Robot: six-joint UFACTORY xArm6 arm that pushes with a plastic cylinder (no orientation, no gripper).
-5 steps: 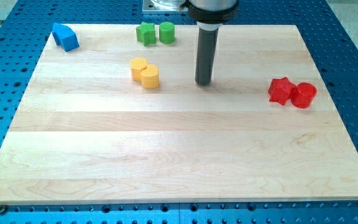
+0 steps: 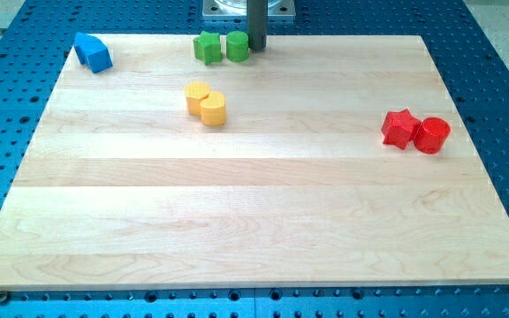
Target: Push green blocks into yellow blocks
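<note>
Two green blocks stand side by side at the board's top edge: a green star-like block (image 2: 207, 47) and a green cylinder (image 2: 238, 45). Two yellow blocks touch each other below them: a yellow rounded block (image 2: 197, 95) and a yellow heart (image 2: 213, 109). My tip (image 2: 258, 48) is at the top edge, just to the right of the green cylinder, close to or touching it. The rod rises out of the view's top.
A blue block (image 2: 93, 52) lies at the top left corner of the wooden board (image 2: 254, 221). A red star (image 2: 400, 128) and a red cylinder (image 2: 431, 135) sit together at the right. Blue perforated table surrounds the board.
My tip has moved from the board's upper middle, right of the yellow blocks, up and left to the top edge beside the green cylinder. No block has moved.
</note>
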